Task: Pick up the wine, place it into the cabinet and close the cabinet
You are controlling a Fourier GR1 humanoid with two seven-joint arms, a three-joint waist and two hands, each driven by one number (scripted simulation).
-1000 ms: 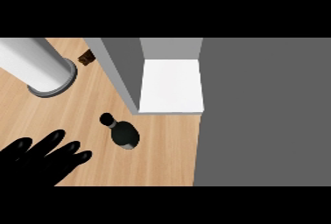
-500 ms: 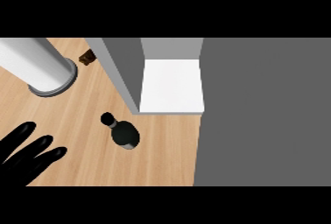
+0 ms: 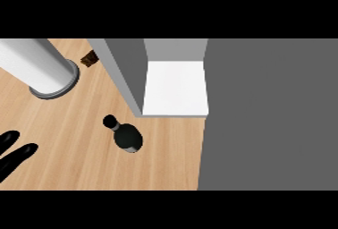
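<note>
Black wine bottle (image 3: 127, 136) is seen from steeply above and appears to stand upright on the wooden counter (image 3: 73, 134), its capped neck towards the view's upper left. It is placed to the right of the fingers of the left hand (image 3: 20, 154), apart from them, with a stretch of counter between. Those fingers are shown straight and a little spread at the view's lower left edge, holding nothing; the palm is cut off by the edge. The right hand is not shown at all. Beyond the bottle, further from the fingers and up to the right, the cabinet (image 3: 125, 76) is found open, the front edge of its white shelf (image 3: 175, 87) near the bottle. Above the fingers a white cylinder (image 3: 36, 62) on a grey base is set, and a small brown object (image 3: 89, 58) lies past it, close to the cabinet's grey wall. Judged from this, nothing of the task is done: the bottle is not yet grasped, is yet to be placed in the cabinet, and the cabinet is then to be closed
</note>
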